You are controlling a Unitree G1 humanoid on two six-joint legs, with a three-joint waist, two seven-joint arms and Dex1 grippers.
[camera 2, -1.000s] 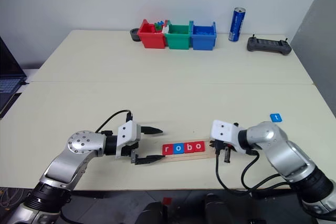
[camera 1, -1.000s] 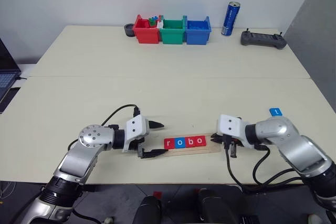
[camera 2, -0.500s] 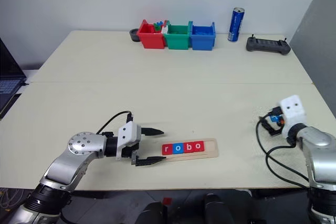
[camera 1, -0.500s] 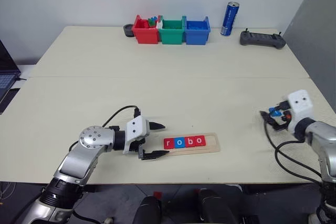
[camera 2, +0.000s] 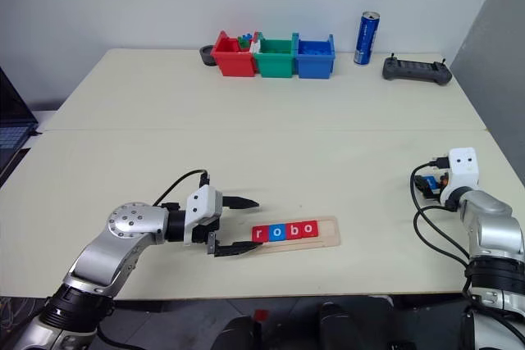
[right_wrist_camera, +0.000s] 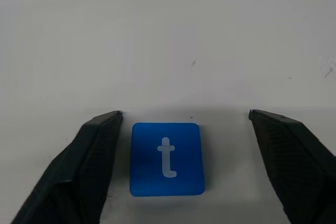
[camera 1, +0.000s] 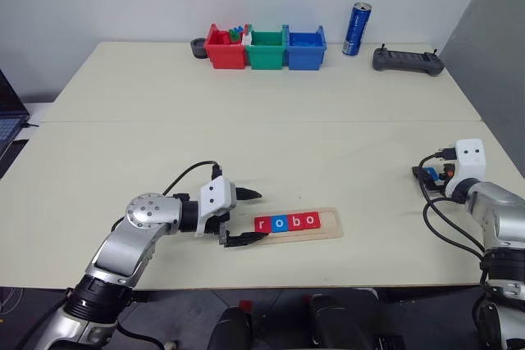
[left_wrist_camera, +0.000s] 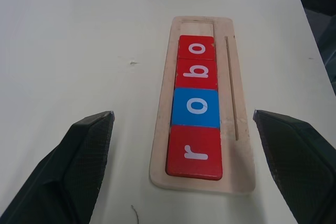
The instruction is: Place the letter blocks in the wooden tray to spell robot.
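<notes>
The right gripper, jaws apart, straddles the blue "t" block, seemingly untouched; the left gripper gapes beside the wooden tray.

Bare table separates my right gripper from the wooden tray (last slot vacant).

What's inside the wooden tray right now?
In the wooden tray lie four letter blocks reading r, o, b, o. The last slot is bare. What is beneath the blocks is covered.
</notes>
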